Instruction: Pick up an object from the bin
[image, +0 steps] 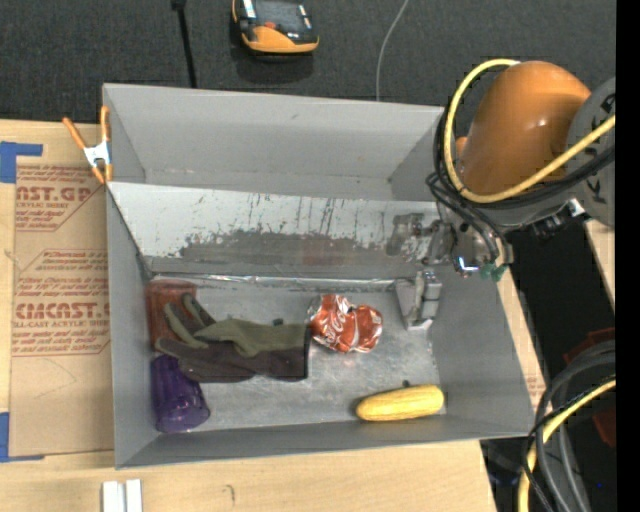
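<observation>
My gripper (421, 312) hangs at the right side of the bin, close to the right wall, open with nothing between its fingers. Just to its left, a crumpled red and white can (345, 326) lies on the bin floor, apart from the fingertips. A yellow ear of corn lies on its side near the front wall, below the gripper.
A dark olive glove (243, 346) is spread across the left half of the floor, partly over a reddish-brown thing (168, 298) at the left wall. A purple cup (176, 396) lies in the front left corner. The arm's orange cover and cables overhang the bin's right rim.
</observation>
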